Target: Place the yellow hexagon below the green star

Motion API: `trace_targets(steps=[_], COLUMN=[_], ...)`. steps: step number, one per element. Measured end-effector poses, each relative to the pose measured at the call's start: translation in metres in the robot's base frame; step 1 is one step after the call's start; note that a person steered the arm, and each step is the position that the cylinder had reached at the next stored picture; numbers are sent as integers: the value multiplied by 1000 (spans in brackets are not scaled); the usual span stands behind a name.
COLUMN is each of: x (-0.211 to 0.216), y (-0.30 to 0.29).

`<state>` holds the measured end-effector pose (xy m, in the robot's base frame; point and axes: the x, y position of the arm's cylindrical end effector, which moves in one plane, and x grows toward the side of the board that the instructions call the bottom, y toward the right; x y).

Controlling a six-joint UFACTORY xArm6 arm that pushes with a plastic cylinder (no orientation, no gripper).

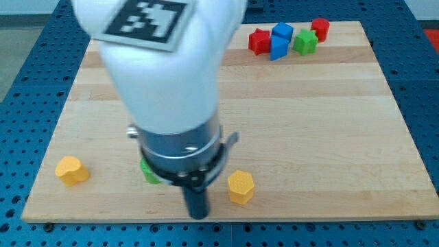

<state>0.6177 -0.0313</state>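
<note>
My tip point(197, 215) rests at the counter's point(309, 123) six-o'clock edge, just at nine o'clock of the yellow hexagon point(241, 186)

The green star point(305, 42) sits far off at one o'clock in a tight cluster with two blue blocks point(280, 40) and two red blocks point(259, 41), so the hexagon is well apart from its goal. There are no fingers on this rig, so no grip state to tell. A risk: pushing too far could ram the cluster and shift the star; an off-centre push could let the hexagon slide off my tip. The arm stands upright, its white body hiding most of a green block point(149, 171); another yellow block point(71, 170) lies at eight o'clock
</note>
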Motion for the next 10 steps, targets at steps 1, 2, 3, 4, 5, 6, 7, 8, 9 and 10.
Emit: trace_targets(steps=[1, 2, 3, 4, 5, 6, 7, 8, 9, 10], x=[-6, -12, -16, -35, -67, -96, -90, -73, -85, -105], y=[27, 46, 56, 56, 56, 55, 55, 45, 83, 109])
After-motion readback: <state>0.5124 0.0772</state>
